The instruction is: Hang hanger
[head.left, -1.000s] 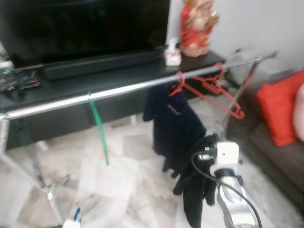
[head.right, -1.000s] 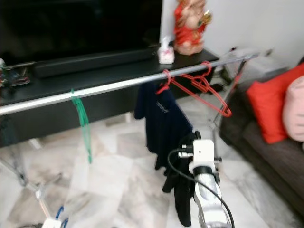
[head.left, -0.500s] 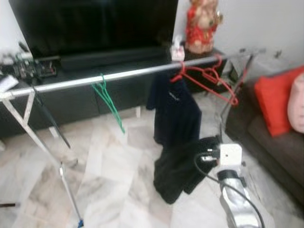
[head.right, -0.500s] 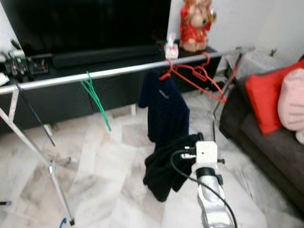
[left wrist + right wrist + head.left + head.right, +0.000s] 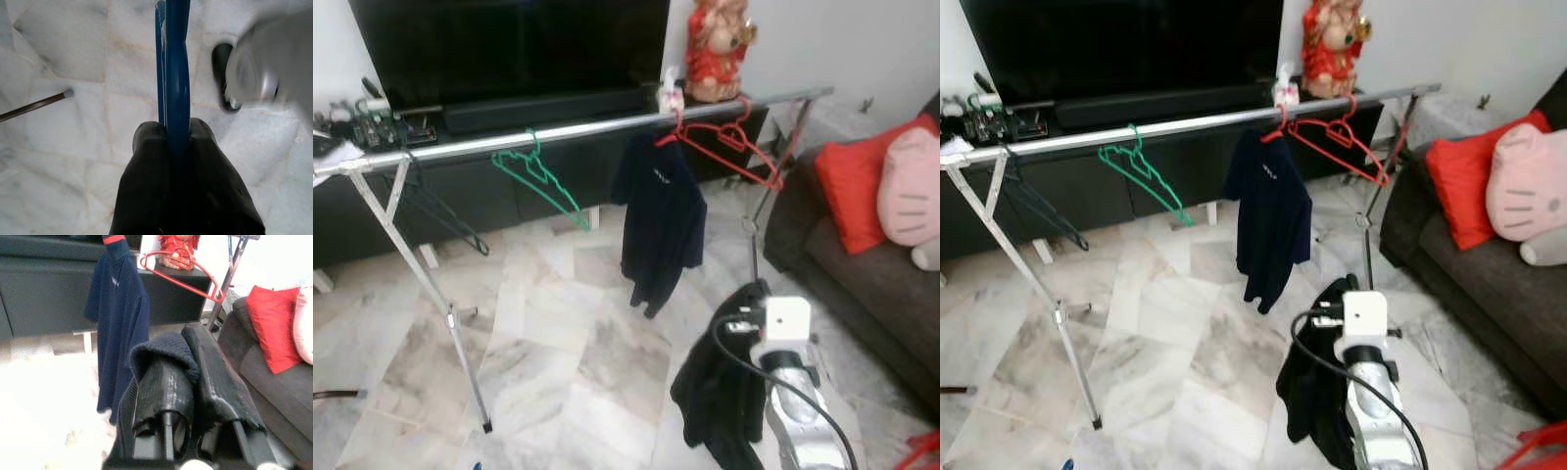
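Backed off from the rail

The view has widened: the rail (image 5: 587, 127) now stands well ahead of both hands. Left hand (image 5: 177, 147) clamps the blue hanger (image 5: 173, 63); right hand (image 5: 188, 377) pinches a dark garment (image 5: 720, 392). Hanging remains undone.

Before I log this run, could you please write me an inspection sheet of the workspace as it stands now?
Surface: pale marble floor.
Job's things: silver clothes rail on crossed legs; green hanger, red hangers and navy shirt hang on it; blue hanger sits in the left gripper.
Clutter: thin dark rod lying on the floor.
Grippers: left gripper shut on the blue hanger; right gripper shut on a black garment, which dangles above the floor.
Cables: black cable looping along the right arm.
Surroundings: TV, red figurine, dark sofa with red cushion.
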